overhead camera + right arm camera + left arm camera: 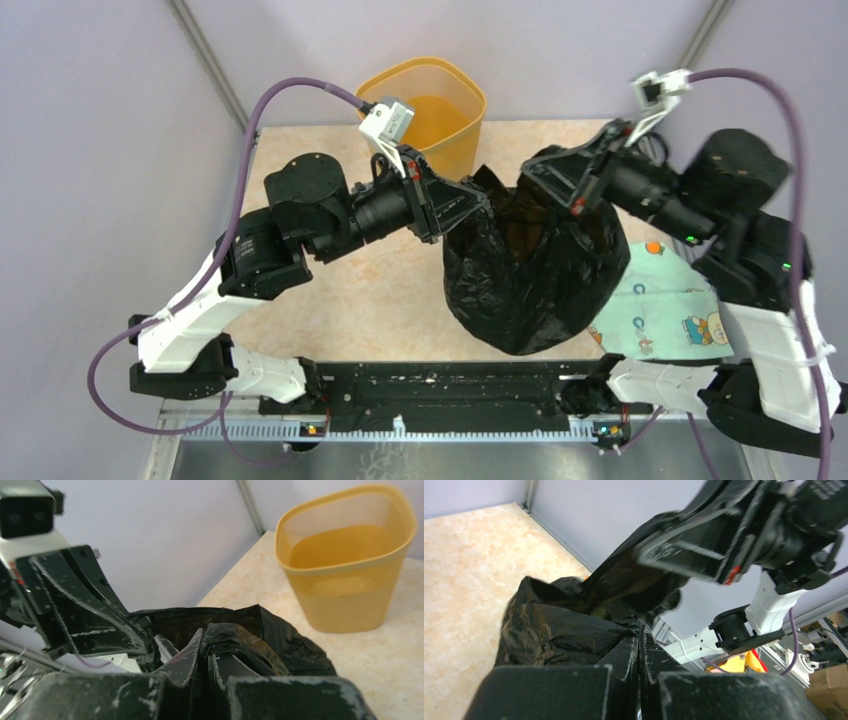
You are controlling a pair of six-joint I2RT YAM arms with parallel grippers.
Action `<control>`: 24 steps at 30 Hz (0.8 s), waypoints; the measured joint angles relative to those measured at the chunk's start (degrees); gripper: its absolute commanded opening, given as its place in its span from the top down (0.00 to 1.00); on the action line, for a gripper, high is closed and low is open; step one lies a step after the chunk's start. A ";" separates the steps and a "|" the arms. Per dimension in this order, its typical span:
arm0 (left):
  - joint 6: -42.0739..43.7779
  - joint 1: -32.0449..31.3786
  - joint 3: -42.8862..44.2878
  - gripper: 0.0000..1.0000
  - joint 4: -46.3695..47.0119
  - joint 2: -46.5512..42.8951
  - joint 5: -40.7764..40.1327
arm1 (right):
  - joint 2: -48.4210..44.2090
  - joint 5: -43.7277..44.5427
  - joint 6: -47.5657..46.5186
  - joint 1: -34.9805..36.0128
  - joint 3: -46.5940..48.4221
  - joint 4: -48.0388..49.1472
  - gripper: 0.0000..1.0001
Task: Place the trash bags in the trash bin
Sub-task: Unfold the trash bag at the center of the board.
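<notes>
A crinkled glossy black trash bag (530,275) hangs between my two grippers over the middle of the table, its mouth spread open upward. The left gripper (483,203) is shut on the bag's left rim; in the left wrist view its jaws (640,630) press together on the film of the bag (554,630). On the opposite rim the right gripper (528,172) pinches a bunched fold (235,632) between near-closed jaws (206,640). The mustard-yellow trash bin (450,150) stands upright at the table's far edge, behind the left gripper, with nothing seen inside it (350,605).
A pale green patterned cloth (670,310) lies on the table at the right, partly under the bag and the right arm. Grey walls close in the back and sides. A black rail (440,385) runs along the near edge between the arm bases.
</notes>
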 measured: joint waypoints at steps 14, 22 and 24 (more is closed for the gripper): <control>-6.16 6.62 -3.87 1.00 2.23 2.19 7.50 | -8.59 -7.02 2.89 0.00 -11.80 4.35 0.55; -7.91 7.50 -5.05 1.00 4.28 2.19 11.26 | -8.04 -9.29 2.62 0.00 -11.78 5.22 0.49; -8.09 7.54 -5.05 1.00 4.85 2.19 11.89 | -6.73 -9.44 2.32 0.00 -11.78 4.90 0.49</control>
